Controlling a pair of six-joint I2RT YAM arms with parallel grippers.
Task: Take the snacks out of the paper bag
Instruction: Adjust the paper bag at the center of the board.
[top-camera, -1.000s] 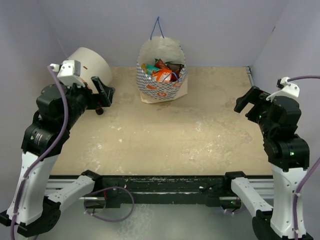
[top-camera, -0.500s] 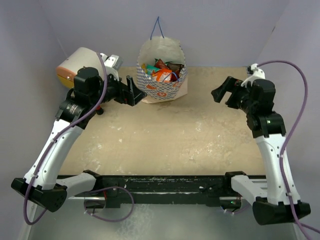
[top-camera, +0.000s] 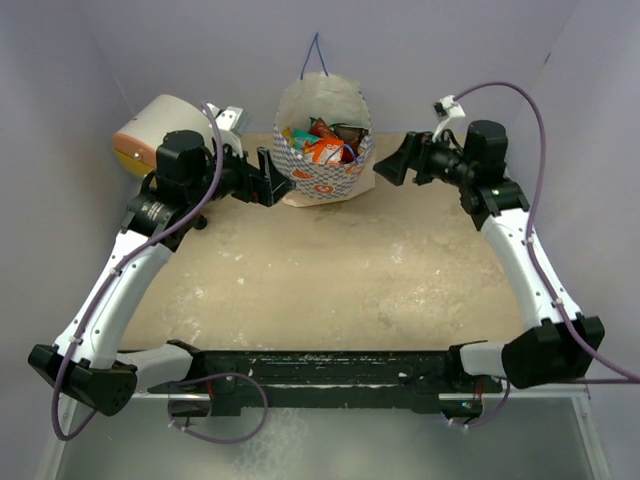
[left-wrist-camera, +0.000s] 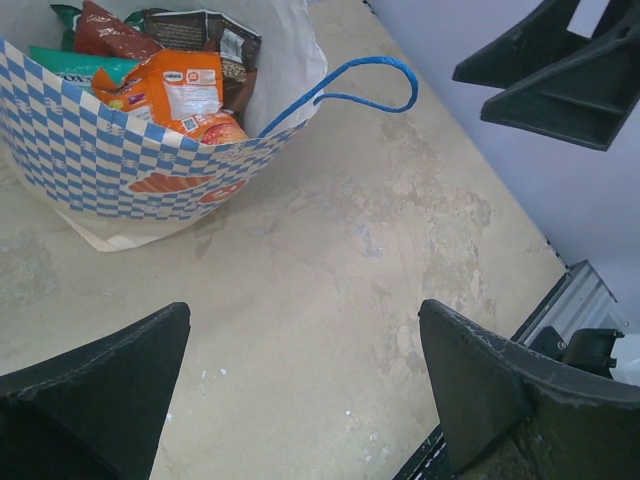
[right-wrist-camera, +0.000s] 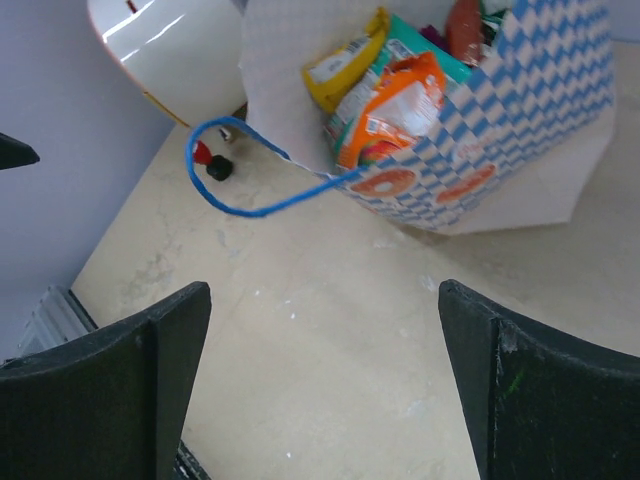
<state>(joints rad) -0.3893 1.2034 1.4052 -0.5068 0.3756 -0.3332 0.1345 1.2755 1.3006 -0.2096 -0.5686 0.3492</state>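
Observation:
The paper bag (top-camera: 305, 172) stands upright at the back middle of the table, white with a blue chequered band (left-wrist-camera: 90, 160) and an orange logo. The snacks (top-camera: 322, 145) fill it: an orange packet (left-wrist-camera: 175, 95) and dark ones in the left wrist view, orange (right-wrist-camera: 395, 115) and yellow (right-wrist-camera: 350, 60) ones in the right wrist view. My left gripper (top-camera: 268, 180) hangs just left of the bag, open and empty (left-wrist-camera: 305, 310). Just right of the bag my right gripper (top-camera: 388, 170) is open too, with only table between its fingers (right-wrist-camera: 325, 290).
A big cream cylinder (top-camera: 160, 130) with an orange end lies at the back left, behind my left arm. A tiny red-and-black object (right-wrist-camera: 210, 160) sits beside it. One blue cord handle (right-wrist-camera: 250, 195) droops over the bag's front; the other (top-camera: 315, 55) stands up behind.
Both arms have swung in from the table's sides to the back and now flank the bag. Both grippers stay open. The bag and snacks have not moved.

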